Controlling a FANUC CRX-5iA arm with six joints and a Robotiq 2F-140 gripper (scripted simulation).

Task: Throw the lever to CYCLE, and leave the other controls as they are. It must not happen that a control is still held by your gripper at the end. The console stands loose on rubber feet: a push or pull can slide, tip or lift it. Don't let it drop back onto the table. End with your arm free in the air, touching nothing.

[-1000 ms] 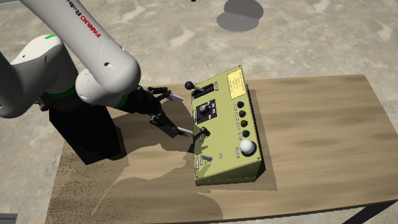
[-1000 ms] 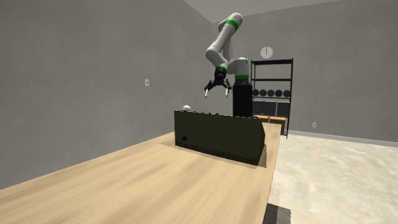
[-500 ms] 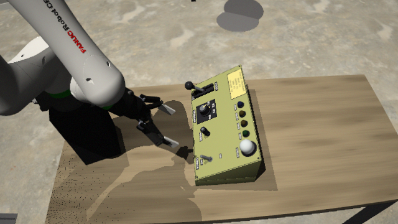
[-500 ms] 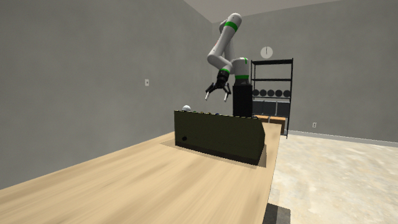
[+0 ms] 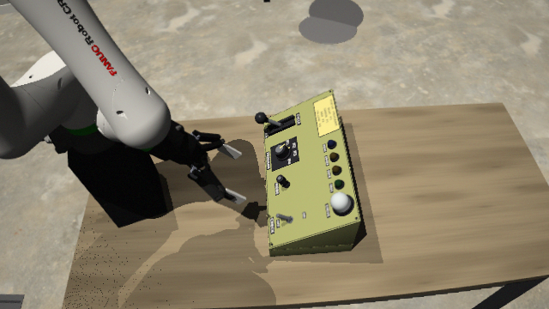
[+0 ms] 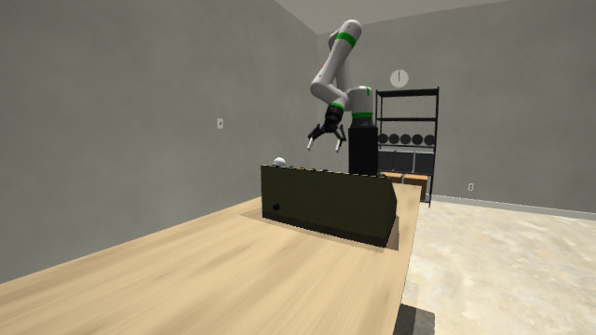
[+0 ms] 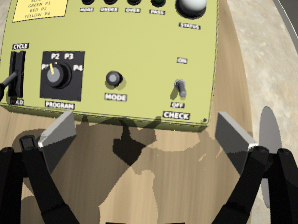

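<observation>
A yellow-green console [image 5: 310, 180] stands on the wooden table [image 5: 386, 206]. Its lever [image 5: 267, 120], with a black ball knob, sits in a slot at the far left corner; in the wrist view the lever [image 7: 9, 83] is at the left edge, towards the near end of its slot. My gripper [image 5: 233, 173] is open and empty, above the table just left of the console, apart from it. In the wrist view the fingertips frame the console's front edge. In the exterior view the gripper [image 6: 324, 143] hangs above and behind the console's dark back [image 6: 328, 205].
The panel also carries a rotary selector [image 5: 283, 151], a black knob [image 5: 282, 180], a toggle switch [image 5: 284, 218], a row of small buttons [image 5: 334, 165], a white dome lamp [image 5: 340, 202] and a yellow label plate [image 5: 327, 115]. The robot's black pedestal [image 5: 116, 180] stands at the table's left.
</observation>
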